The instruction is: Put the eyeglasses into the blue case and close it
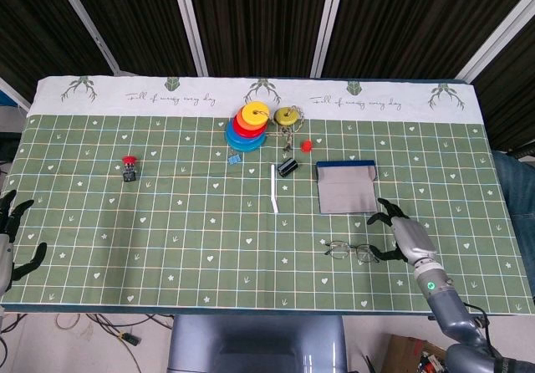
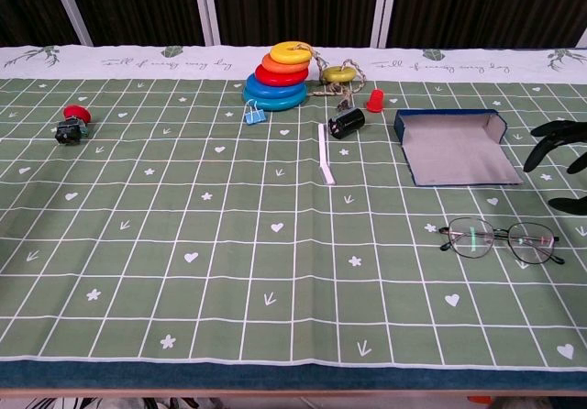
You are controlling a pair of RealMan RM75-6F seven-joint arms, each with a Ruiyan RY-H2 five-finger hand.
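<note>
Green gridded cloth covers the desk [image 1: 167, 247], dark slatted wall behind. Eyeglasses [image 1: 352, 251] lie flat on the cloth near the front edge, lenses up, temples folded — thin dark wire frame, clear lenses. Right hand [image 1: 399, 233] sits just beside them on their right, fingers spread, holding nothing; dark fingertips [image 2: 557, 132] reach toward the case's near right corner, apart from the frames. In the chest view only those fingertips show at the right edge, above and right of the glasses [image 2: 500, 239].

Blue case [image 1: 346, 186] lies open just behind the glasses — grey lining up, blue wall along its far side, nothing inside.

Left hand [image 1: 10, 237] at the desk's left edge, well apart, fingers spread, holding nothing.

Also on the cloth: ring stack [image 1: 248, 126], yellow ring [image 1: 288, 115] on string, small red piece [image 1: 307, 145], black cylinder [image 1: 287, 167], white stick [image 1: 273, 189], blue clip [image 1: 234, 159], red-topped button [image 1: 129, 168].
</note>
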